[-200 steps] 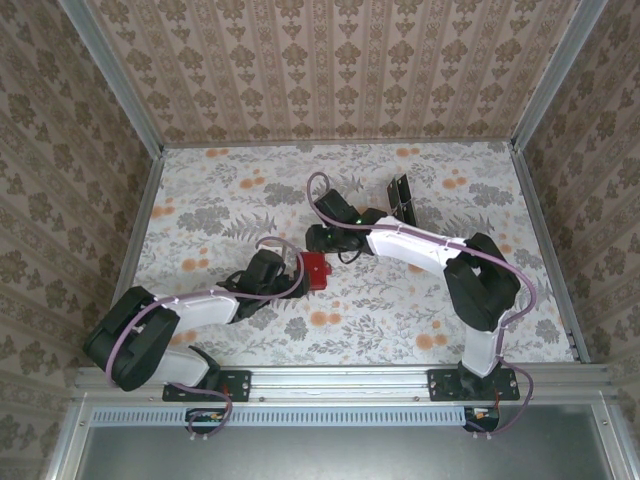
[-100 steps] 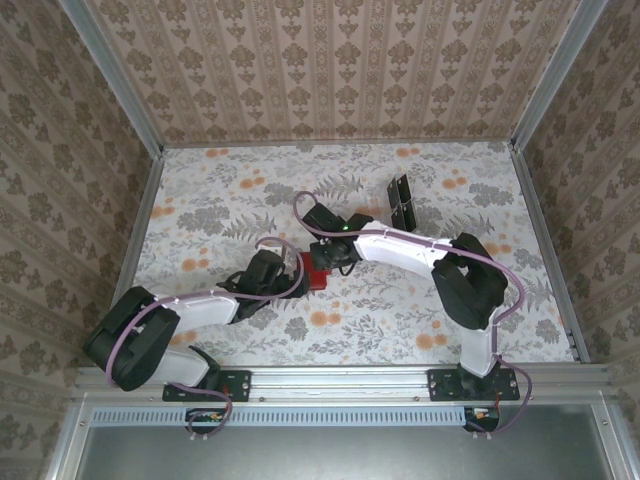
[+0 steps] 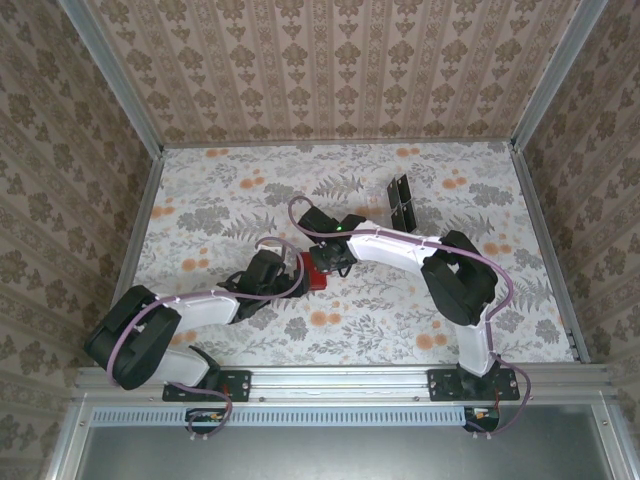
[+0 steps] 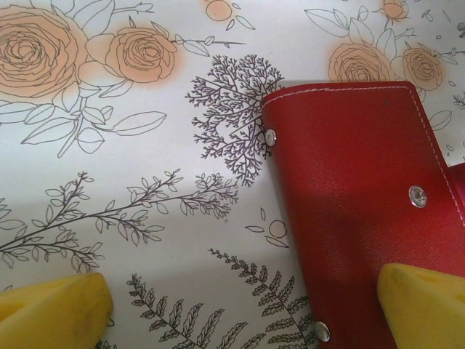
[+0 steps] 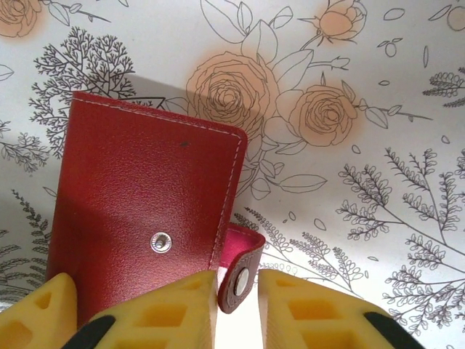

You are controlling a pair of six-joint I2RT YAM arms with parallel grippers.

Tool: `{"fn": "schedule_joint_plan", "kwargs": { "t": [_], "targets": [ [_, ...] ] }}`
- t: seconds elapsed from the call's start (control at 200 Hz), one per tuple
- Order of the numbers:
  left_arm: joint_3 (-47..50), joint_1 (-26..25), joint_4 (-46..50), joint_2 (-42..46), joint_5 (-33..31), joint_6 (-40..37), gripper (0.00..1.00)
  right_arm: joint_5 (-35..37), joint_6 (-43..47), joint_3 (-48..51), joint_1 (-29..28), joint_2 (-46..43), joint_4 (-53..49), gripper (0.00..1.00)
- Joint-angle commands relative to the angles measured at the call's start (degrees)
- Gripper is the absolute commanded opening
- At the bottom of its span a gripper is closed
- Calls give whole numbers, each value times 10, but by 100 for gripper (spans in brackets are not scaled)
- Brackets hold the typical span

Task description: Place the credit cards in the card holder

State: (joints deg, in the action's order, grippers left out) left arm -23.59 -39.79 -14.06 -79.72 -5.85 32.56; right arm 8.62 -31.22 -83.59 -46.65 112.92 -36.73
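The card holder (image 3: 318,272) is a red folded wallet lying flat on the flowered table, seen close up (image 4: 349,218) in the left wrist view. My left gripper (image 4: 240,309) is open at its near-left side, one yellow fingertip (image 4: 418,305) over the red cover and the other over bare table. My right gripper (image 5: 238,291) is closing on the clasp tab (image 5: 243,276), which curls up beside the cover (image 5: 138,211). The credit cards (image 3: 401,198) are dark and stand upright at the back of the table, to the right of both grippers.
The table (image 3: 220,200) is walled in by patterned panels on three sides. A metal rail (image 3: 340,378) with both arm bases runs along the near edge. The two arms meet over the wallet at mid-table.
My right gripper has moved nearer onto the wallet's right edge, and its fingers have narrowed around the clasp tab. The left arm and the wallet have stayed put.
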Motion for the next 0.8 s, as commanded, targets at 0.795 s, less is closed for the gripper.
{"fn": "schedule_joint_plan", "kwargs": {
  "t": [0.795],
  "targets": [
    [26, 8, 18, -47, 12, 10, 99, -98, -43, 49, 29, -30, 81, 0]
  ]
}}
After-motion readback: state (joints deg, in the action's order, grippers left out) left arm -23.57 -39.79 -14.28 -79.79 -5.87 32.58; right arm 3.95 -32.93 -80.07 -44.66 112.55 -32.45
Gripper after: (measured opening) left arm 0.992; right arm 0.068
